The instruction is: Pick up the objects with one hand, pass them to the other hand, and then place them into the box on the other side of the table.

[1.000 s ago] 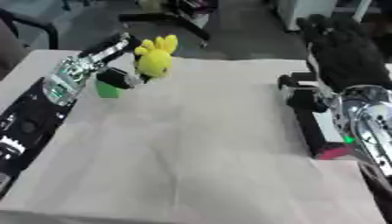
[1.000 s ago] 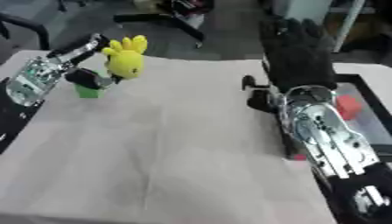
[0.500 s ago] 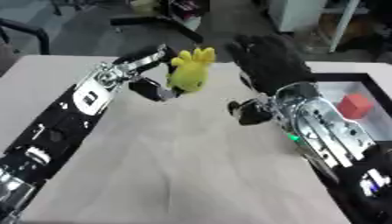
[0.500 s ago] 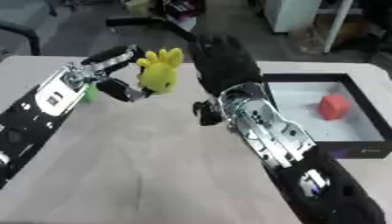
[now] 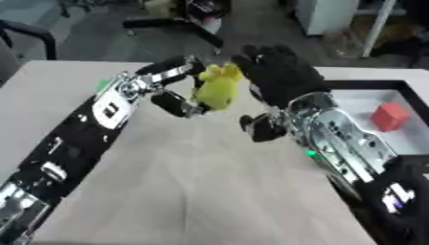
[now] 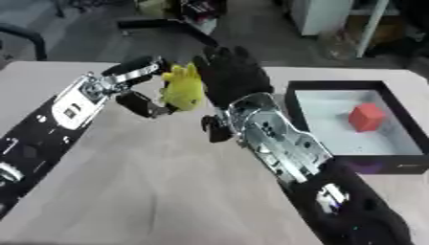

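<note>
Left hand (image 5: 172, 83) pinches the yellow plush toy (image 5: 216, 88) above the table; right hand (image 5: 276, 74) is spread open beside it. Looks soft, light, squashy — we'd wrap its body.

The left hand (image 5: 172, 83) is showing black fingers with silver links, on a black forearm bearing silver plates and white markings. The right hand (image 6: 228, 74) is wearing black all over; behind it, toward five o'clock, its silver forearm is glinting, a small green light glowing on its side.
</note>
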You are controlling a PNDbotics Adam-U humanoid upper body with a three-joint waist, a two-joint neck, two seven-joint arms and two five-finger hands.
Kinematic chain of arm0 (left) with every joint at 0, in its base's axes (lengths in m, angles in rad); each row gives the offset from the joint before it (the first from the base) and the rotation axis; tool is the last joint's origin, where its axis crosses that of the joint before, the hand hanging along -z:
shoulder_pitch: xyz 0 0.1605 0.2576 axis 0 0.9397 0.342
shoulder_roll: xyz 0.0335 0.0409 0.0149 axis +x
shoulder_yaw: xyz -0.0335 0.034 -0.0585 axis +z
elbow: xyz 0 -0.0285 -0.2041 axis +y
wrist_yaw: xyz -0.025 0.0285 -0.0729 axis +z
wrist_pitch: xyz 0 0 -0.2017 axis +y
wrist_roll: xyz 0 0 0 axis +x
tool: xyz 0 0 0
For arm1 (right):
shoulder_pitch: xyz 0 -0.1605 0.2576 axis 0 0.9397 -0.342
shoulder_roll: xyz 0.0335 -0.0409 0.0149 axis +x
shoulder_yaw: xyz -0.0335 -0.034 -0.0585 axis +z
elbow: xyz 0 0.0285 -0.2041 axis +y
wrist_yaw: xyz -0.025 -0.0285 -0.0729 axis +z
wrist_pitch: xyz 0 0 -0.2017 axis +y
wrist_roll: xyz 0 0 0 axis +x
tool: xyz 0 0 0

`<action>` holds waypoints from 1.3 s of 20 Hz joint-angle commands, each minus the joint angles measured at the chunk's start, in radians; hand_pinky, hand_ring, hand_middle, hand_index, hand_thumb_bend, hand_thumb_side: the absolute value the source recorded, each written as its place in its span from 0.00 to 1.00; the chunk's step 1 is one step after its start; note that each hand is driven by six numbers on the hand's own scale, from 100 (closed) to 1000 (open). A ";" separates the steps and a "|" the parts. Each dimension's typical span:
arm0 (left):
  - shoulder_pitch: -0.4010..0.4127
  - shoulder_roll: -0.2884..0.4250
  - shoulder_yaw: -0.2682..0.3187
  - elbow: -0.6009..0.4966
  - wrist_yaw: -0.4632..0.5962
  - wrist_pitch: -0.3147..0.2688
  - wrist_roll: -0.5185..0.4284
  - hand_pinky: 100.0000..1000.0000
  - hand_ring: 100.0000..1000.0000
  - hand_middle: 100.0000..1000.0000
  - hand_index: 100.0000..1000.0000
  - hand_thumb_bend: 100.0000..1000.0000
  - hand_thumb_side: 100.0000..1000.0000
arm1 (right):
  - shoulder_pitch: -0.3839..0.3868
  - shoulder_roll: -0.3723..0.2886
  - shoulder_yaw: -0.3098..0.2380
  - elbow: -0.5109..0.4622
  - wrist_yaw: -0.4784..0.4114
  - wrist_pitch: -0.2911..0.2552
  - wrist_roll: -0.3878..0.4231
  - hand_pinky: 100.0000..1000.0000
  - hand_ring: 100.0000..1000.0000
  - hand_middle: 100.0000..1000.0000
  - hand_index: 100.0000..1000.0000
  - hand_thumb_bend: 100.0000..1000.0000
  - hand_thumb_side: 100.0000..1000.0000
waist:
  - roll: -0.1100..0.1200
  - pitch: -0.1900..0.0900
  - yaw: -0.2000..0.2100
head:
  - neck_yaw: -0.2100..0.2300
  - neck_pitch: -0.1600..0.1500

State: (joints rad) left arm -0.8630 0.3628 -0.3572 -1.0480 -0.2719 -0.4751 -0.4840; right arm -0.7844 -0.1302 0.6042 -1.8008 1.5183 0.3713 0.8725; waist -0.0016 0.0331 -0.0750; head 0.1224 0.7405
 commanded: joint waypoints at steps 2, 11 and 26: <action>-0.024 0.000 -0.006 -0.020 0.022 0.010 -0.001 0.62 0.36 0.27 0.36 0.00 0.07 | -0.023 0.002 -0.012 -0.022 0.025 0.012 0.021 1.00 0.97 1.00 1.00 0.32 0.11 | 0.004 -0.014 -0.001 | 0.001 0.001; -0.027 0.000 -0.011 -0.058 0.072 0.069 0.056 0.61 0.36 0.29 0.37 0.00 0.09 | -0.012 0.007 -0.004 -0.005 0.019 0.030 -0.010 1.00 0.94 0.97 1.00 0.25 0.11 | 0.006 -0.015 0.002 | -0.006 0.011; -0.020 -0.017 -0.052 -0.077 0.171 0.193 0.104 0.60 0.36 0.29 0.37 0.00 0.12 | -0.005 0.025 0.004 0.055 0.116 0.026 -0.107 1.00 0.90 0.93 0.97 0.23 0.05 | 0.016 -0.021 0.010 | -0.021 0.024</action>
State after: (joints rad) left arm -0.8636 0.3404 -0.4117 -1.1098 -0.1149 -0.2923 -0.3810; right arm -0.7746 -0.1107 0.6113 -1.7455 1.6088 0.3897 0.7738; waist 0.0119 0.0272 -0.0671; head 0.1041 0.7635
